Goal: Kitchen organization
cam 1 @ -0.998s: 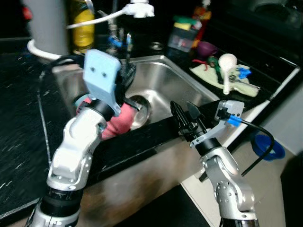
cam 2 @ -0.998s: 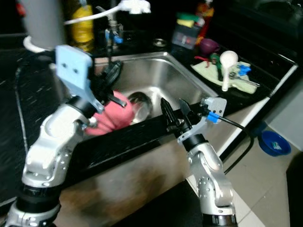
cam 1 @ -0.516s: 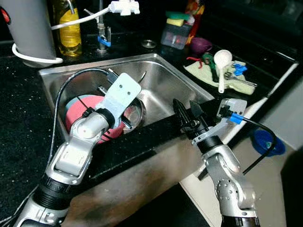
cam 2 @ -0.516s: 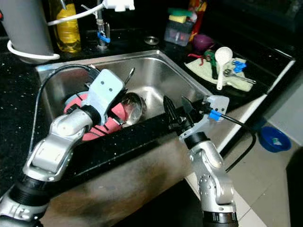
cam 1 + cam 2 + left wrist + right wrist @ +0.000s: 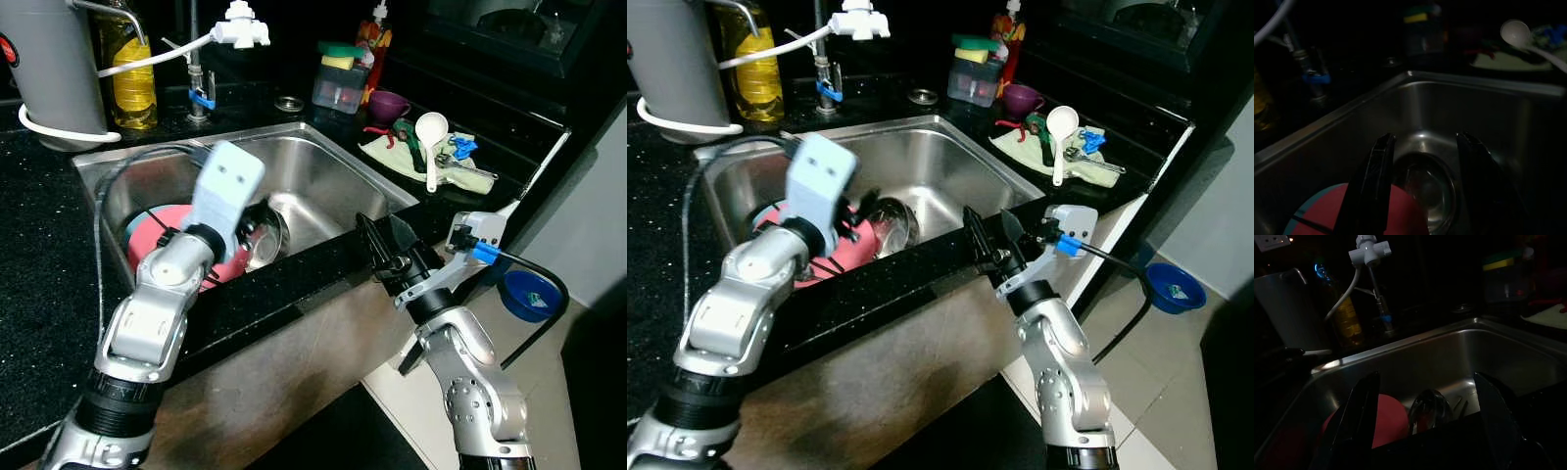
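The left pincer (image 5: 1422, 191) hangs open and empty over the steel sink (image 5: 323, 176), above a pink plate (image 5: 157, 230) and a shiny metal bowl (image 5: 263, 233) lying near the sink's front wall. The right pincer (image 5: 384, 240) is also open and holds nothing, poised over the front edge of the black desk (image 5: 39, 294) beside the sink's front right corner. At the desk's right end a white ladle (image 5: 431, 137) rests on a pale cloth (image 5: 470, 181).

A red plate (image 5: 162, 235) lies tilted in the steel sink (image 5: 323, 171) beside a metal bowl (image 5: 263, 232).
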Motion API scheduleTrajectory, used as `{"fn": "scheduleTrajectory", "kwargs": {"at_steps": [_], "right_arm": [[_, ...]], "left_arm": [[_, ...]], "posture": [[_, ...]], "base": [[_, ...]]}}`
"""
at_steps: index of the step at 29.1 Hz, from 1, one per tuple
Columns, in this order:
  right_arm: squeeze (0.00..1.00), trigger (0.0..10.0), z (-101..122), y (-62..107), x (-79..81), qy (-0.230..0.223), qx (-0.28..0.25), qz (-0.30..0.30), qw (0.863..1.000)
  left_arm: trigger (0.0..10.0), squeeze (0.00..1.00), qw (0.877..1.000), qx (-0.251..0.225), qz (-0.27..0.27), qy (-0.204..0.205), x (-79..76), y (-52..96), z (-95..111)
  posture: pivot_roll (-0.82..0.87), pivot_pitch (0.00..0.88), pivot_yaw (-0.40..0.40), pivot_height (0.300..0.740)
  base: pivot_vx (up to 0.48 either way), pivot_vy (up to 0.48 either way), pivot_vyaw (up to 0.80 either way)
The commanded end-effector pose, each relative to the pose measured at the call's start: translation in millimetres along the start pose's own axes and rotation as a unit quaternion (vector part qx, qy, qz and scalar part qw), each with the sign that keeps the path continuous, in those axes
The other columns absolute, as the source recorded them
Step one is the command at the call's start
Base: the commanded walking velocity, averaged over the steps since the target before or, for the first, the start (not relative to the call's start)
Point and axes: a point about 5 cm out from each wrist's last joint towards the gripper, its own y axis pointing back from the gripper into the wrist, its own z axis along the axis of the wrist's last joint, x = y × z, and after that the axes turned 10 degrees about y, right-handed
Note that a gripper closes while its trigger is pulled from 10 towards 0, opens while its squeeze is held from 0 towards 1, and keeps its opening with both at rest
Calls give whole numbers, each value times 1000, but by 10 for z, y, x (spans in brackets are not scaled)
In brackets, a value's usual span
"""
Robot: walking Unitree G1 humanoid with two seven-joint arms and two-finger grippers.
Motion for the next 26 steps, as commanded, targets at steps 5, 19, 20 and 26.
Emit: {"fn": "scheduleTrajectory", "kwargs": {"at_steps": [5, 19, 20, 26], "right_arm": [[0, 10000, -24, 22, -24, 4, 8, -4, 1000], [0, 10000, -35, 17, -11, 4, 10, 0, 1000], [0, 10000, -36, 18, -12, 4, 11, 1, 1000], [0, 10000, -55, 23, -2, 5, 14, 3, 1000]], "left_arm": [[10000, 0, 999, -37, 11, 18, -56, 64, 80], [10000, 0, 999, -37, 6, 16, -259, 125, 9], [10000, 0, 999, -34, 7, 11, -259, 130, -11], [10000, 0, 1000, -22, 8, 3, -254, 167, -84]], "posture": [[98, 4, -177, 740], [97, 7, -178, 740], [97, 5, -178, 740], [97, 7, -178, 740]], "base": [[0, 0, 0], [-225, 0, 0], [-281, 0, 0], [-286, 0, 0]]}}
